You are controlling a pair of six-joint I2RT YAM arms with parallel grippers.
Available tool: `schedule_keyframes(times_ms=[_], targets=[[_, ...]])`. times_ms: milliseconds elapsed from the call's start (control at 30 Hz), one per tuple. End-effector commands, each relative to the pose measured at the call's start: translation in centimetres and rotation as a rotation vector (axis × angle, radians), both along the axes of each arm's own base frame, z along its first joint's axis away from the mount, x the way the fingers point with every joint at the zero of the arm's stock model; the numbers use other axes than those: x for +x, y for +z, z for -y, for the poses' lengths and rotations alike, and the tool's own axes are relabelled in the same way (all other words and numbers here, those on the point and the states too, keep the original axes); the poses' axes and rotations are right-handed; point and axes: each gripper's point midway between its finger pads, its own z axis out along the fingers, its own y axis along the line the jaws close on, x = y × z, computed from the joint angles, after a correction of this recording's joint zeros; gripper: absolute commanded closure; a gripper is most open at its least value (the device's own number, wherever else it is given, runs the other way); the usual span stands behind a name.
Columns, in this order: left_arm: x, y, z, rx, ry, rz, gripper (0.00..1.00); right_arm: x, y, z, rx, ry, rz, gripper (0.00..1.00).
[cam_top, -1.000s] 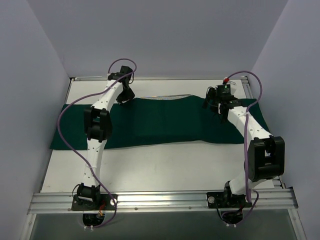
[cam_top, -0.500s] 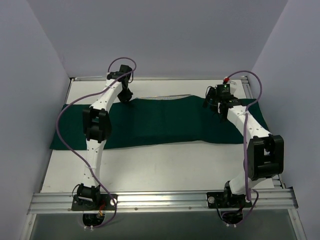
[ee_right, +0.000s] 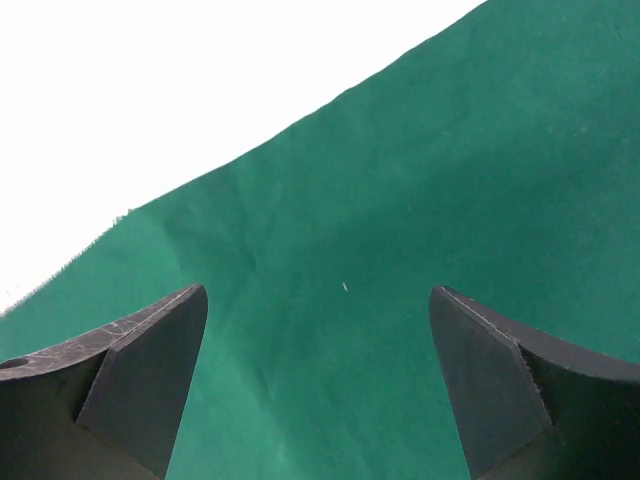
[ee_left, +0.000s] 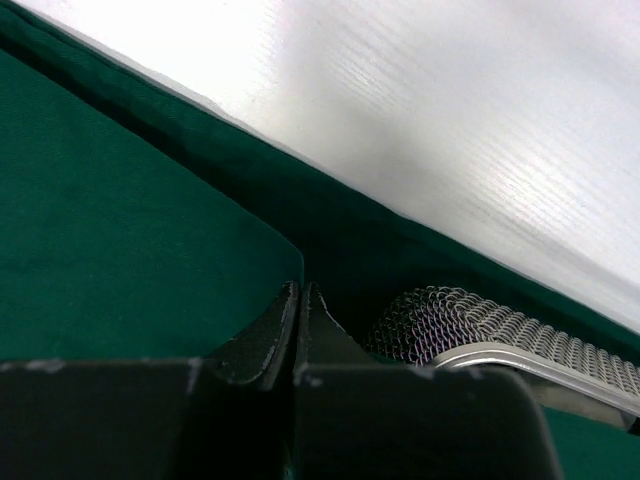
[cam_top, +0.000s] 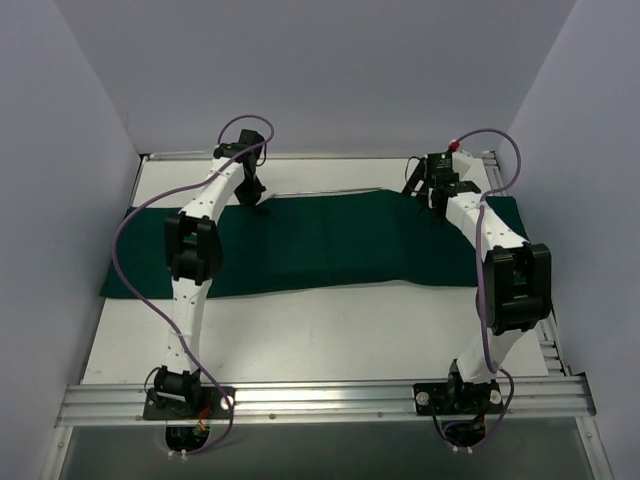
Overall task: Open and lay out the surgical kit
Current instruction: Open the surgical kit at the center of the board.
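Right end effector, wide open, empty, has shifted to far-right edge of wrap lying across worktop; left end effector pinches its far-left edge, tray showing beneath: unfolding likely next.

The white bench carries one large thing: a dark green cloth wrap spread flat across its far half, running from the 9 o'clock edge almost to the 3 o'clock edge. Bare bench shows as a broad band toward 6 o'clock, ending at a metal rail, and as a narrow strip toward 12 o'clock. Along the wrap's 12 o'clock edge a thin silver line marks the wire-mesh tray. The left wrist view shows the tray's mesh corner with green cloth on both sides of it and white bench beyond.
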Motion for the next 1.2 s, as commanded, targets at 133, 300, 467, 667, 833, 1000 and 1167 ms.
schedule_keyframes(times_ms=[133, 300, 467, 667, 833, 1000, 1167], targets=[[-0.5, 5.1, -0.6, 0.011, -0.028, 0.075, 0.98, 3.5, -0.2, 0.7, -0.002, -0.144, 0.017, 0.08], [-0.4, 5.2, -0.6, 0.014, -0.039, 0.081, 0.98, 5.9, -2.3, 0.3, 0.008, -0.173, -0.034, 0.03], [-0.3, 5.4, -0.4, 0.01, -0.052, 0.087, 0.98, 7.2, -4.1, -0.6, 0.022, -0.152, -0.081, 0.01], [-0.3, 5.6, -0.5, 0.015, -0.063, 0.088, 0.98, 8.2, -6.2, -1.8, 0.041, -0.096, -0.132, 0.0], [-0.4, 5.8, -0.6, 0.02, -0.065, 0.093, 0.98, 8.3, -7.3, -2.6, 0.055, -0.055, -0.162, 0.0], [-0.6, 5.4, -0.6, 0.018, -0.067, 0.086, 0.98, 8.2, -7.7, -2.9, 0.061, -0.035, -0.178, 0.02], [-0.7, 5.4, -0.7, 0.022, -0.068, 0.081, 0.98, 7.6, -7.2, -3.0, 0.057, -0.029, -0.183, 0.17]])
